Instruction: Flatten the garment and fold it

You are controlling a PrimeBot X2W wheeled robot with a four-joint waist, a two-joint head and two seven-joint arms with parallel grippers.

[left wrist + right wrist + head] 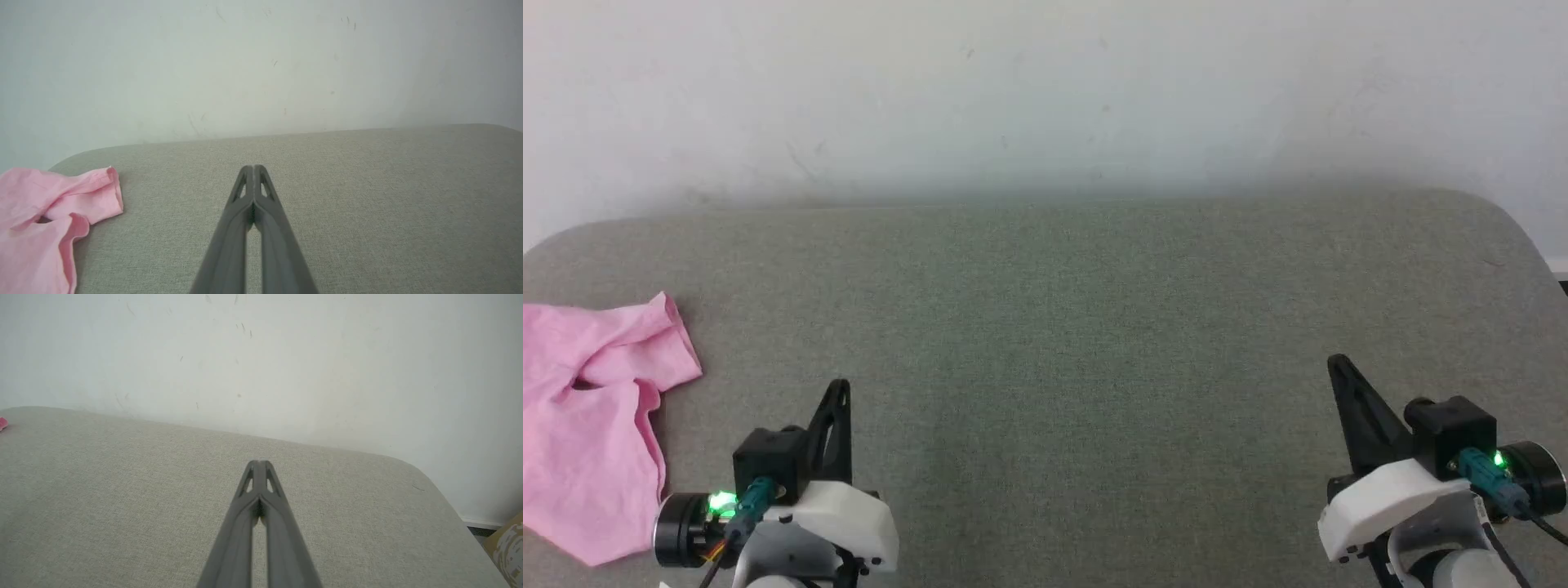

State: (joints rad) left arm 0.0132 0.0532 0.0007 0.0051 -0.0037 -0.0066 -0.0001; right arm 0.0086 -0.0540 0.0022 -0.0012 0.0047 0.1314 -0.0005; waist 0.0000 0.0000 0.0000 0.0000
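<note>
The garment [588,425] is a crumpled pink cloth lying at the far left of the grey fabric surface [1078,343], partly cut off by the head view's left edge. It also lies at the lower left of the left wrist view as the garment [45,220]. A tiny pink tip of the garment [2,424] shows at the left edge of the right wrist view. My left gripper [840,385] hovers just right of the cloth, shut and holding nothing, its fingertips [254,168] pressed together. My right gripper [1336,361] is far to the right, shut and empty.
A pale wall [1045,90] rises right behind the grey surface. The surface has rounded back corners, and its right edge [445,498] drops to the floor, where a patterned object [508,543] stands. Wide bare fabric lies between the two grippers.
</note>
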